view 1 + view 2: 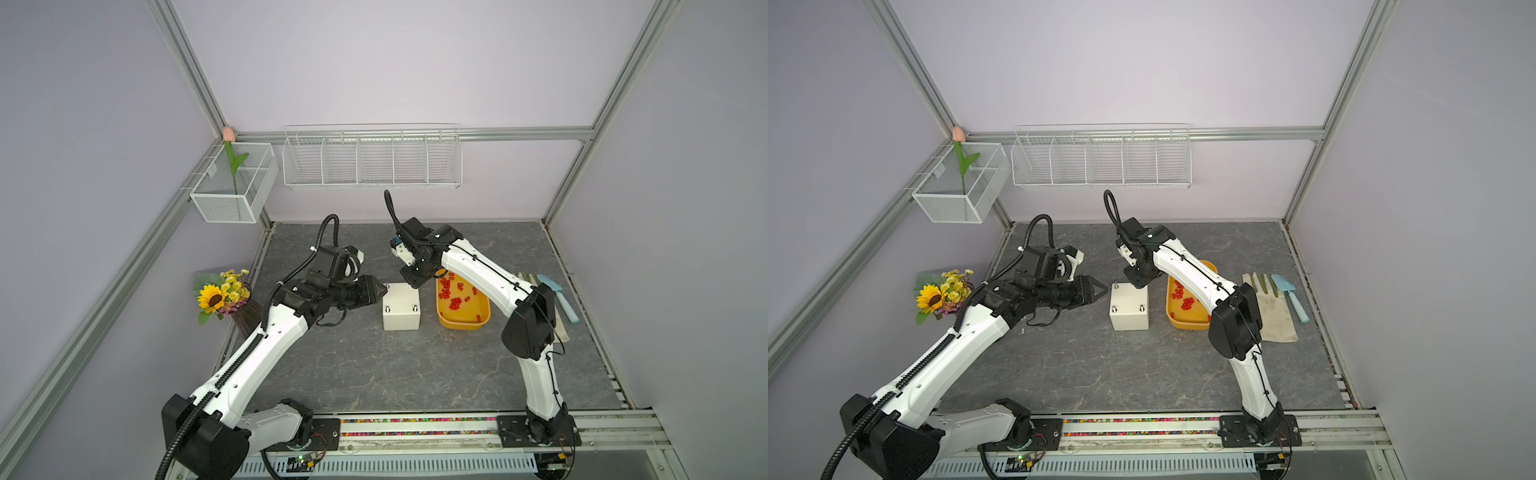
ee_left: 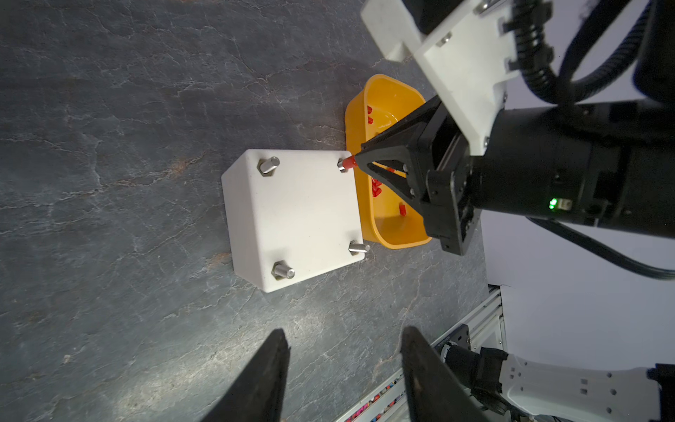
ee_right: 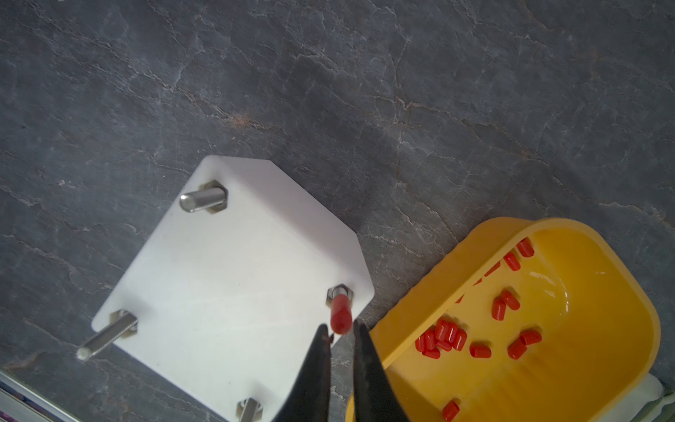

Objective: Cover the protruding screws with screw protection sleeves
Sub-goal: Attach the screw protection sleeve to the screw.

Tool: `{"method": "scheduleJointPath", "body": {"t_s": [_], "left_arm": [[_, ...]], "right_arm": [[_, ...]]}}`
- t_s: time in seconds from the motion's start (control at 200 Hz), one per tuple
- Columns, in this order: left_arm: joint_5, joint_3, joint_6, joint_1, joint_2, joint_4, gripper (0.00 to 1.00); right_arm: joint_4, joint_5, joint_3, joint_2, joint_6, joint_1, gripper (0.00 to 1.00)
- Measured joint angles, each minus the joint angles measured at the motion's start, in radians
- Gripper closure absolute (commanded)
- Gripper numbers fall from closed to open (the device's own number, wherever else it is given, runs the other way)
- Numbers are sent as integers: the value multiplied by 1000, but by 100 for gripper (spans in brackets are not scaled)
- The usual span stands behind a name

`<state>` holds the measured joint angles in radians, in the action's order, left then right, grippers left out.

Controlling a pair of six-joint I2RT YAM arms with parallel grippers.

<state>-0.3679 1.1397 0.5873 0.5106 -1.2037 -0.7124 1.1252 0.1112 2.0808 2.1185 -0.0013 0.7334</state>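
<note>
A white box (image 1: pixel 401 305) (image 3: pixel 226 285) stands mid-table with protruding screws at its top corners. Three of them are bare (image 2: pixel 270 165) (image 2: pixel 285 271) (image 2: pixel 359 247). The far right screw wears a red screw protection sleeve (image 3: pixel 340 316) (image 2: pixel 349 162). My right gripper (image 3: pixel 339 326) (image 1: pixel 415 284) points down at that corner, its jaws nearly together on the sleeve's top end. Several loose sleeves (image 3: pixel 442 338) (image 1: pixel 455 301) lie in the yellow tray (image 1: pixel 463 322) (image 3: pixel 584 365), right of the box. My left gripper (image 2: pixel 343 334) (image 1: pixel 382 289) hovers just left of the box, open and empty.
A sunflower vase (image 1: pixel 224 295) stands at the table's left edge. A glove (image 1: pixel 1273 307) and a blue trowel (image 1: pixel 1289 297) lie right of the tray. Wire baskets (image 1: pixel 372 160) (image 1: pixel 232 187) hang on the walls. A rail (image 1: pixel 415 426) runs along the front edge.
</note>
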Motion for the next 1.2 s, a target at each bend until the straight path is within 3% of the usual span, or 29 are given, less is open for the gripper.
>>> {"method": "scheduleJointPath", "body": {"t_s": [1.2], "left_arm": [[-26,-17,26,0,2,30,47]], "right_arm": [[-99,-39,-117,-52,24,-21,87]]}}
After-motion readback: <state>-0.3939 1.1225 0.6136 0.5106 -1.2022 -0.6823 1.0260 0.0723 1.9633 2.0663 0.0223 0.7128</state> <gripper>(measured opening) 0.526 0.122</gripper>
